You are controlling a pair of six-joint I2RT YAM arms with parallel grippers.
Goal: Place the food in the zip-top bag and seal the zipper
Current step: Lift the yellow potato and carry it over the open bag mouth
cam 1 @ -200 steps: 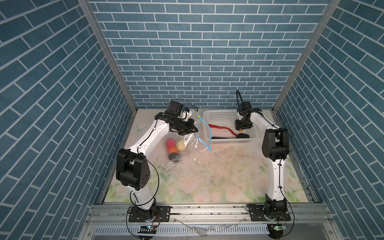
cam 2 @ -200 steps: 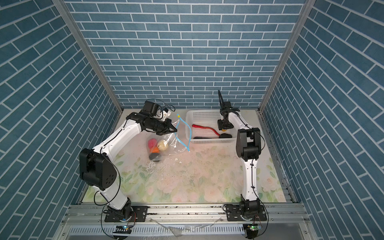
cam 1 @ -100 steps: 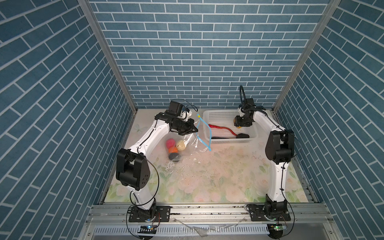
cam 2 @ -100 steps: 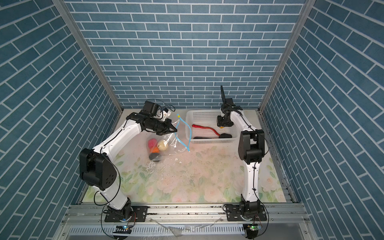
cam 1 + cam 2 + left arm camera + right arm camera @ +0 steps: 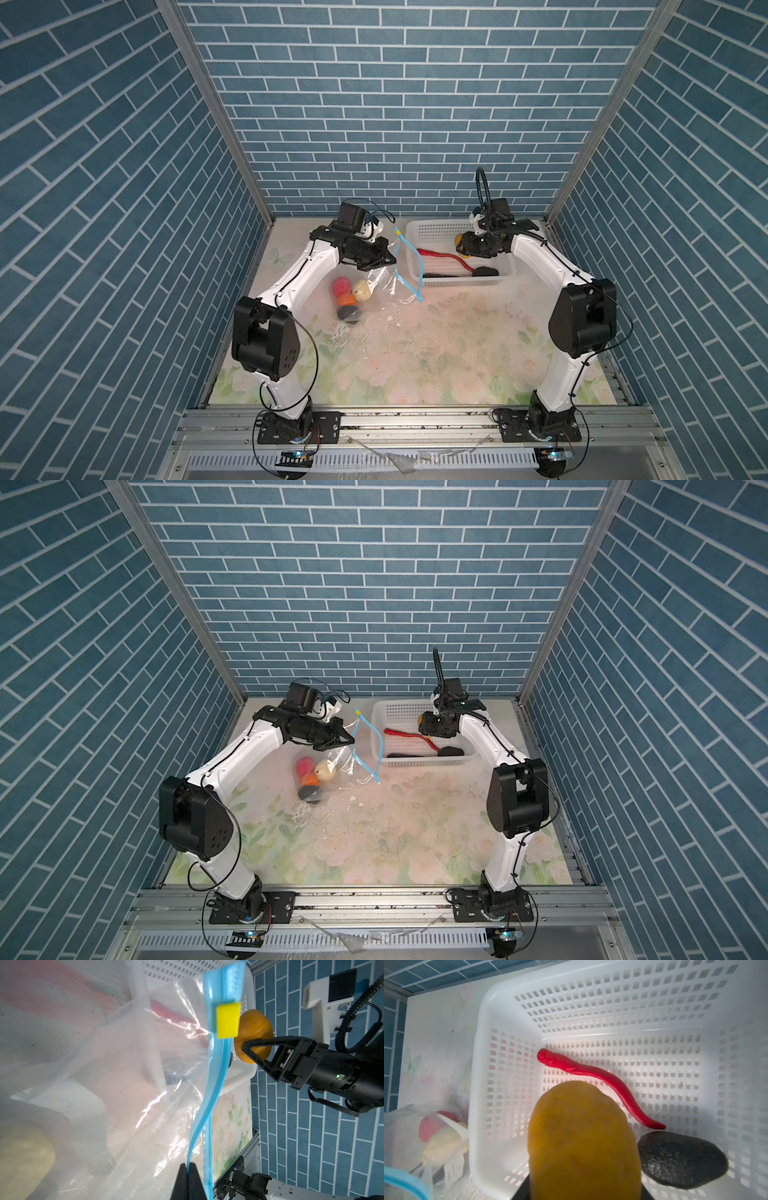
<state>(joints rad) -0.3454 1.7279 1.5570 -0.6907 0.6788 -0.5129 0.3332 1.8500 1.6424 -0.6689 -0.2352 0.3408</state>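
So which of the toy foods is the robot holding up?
The yellow-orange fruit, pinched in the right gripper above the basket. The red chilli and the rest lie in the basket or inside the bag.

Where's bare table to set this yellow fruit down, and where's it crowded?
Bare: the floral table in front of the white basket and zip-top bag, between both arms. Crowded: the bag's food pile, and the basket floor around the red chilli.

Zip-top bag (image 5: 128,1093) gapes, 4 foods (image 5: 360,291) inside — yellow-orange fruit (image 5: 583,1140) aloft.
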